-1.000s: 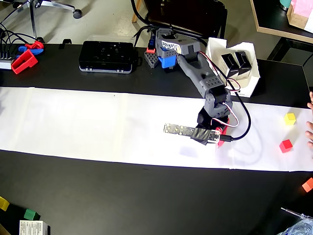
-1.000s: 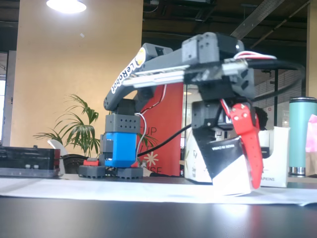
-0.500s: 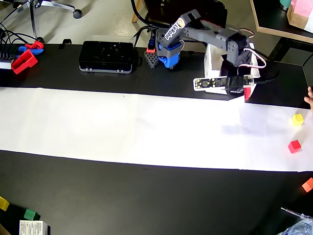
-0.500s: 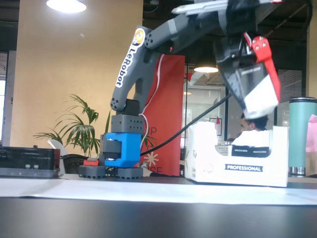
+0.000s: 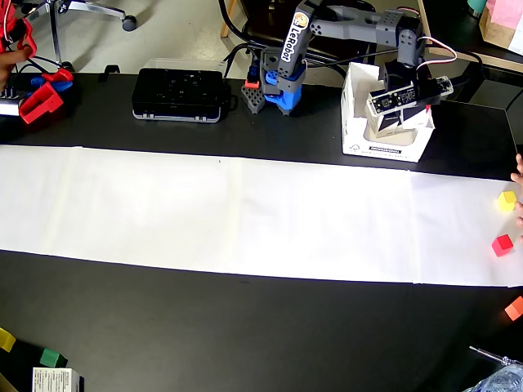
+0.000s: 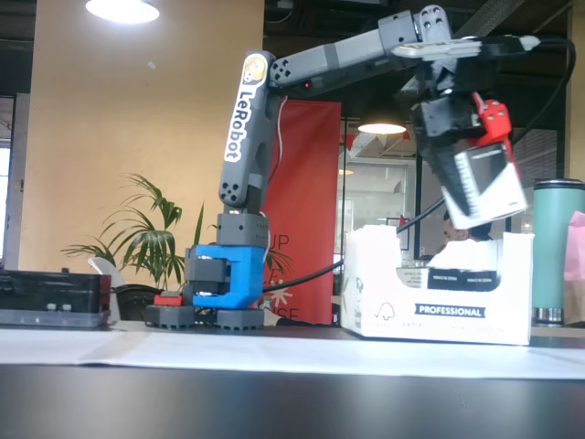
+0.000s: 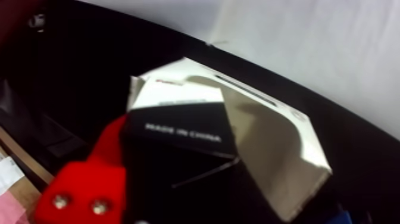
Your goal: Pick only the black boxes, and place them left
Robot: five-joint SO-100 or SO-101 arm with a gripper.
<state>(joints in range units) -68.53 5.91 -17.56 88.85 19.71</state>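
Observation:
My gripper (image 6: pixel 477 197) is shut on a black box (image 6: pixel 483 187) with a white label and holds it tilted in the air above the white open-topped bin (image 6: pixel 439 306). In the overhead view the gripper (image 5: pixel 400 117) hangs over the bin (image 5: pixel 356 122) at the back right. The wrist view shows the held box (image 7: pixel 178 128), printed "MADE IN CHINA", beside my red finger (image 7: pixel 83 190), with the bin's opening below. More black boxes (image 6: pixel 454 273) show through the bin's front cut-out.
A white paper strip (image 5: pixel 245 212) runs across the black table. Yellow (image 5: pixel 507 199), red (image 5: pixel 502 244) and orange (image 5: pixel 515 308) cubes lie at its right end. A black device (image 5: pixel 180 94) sits at the back. A white-labelled box (image 5: pixel 55 380) lies at the front left corner.

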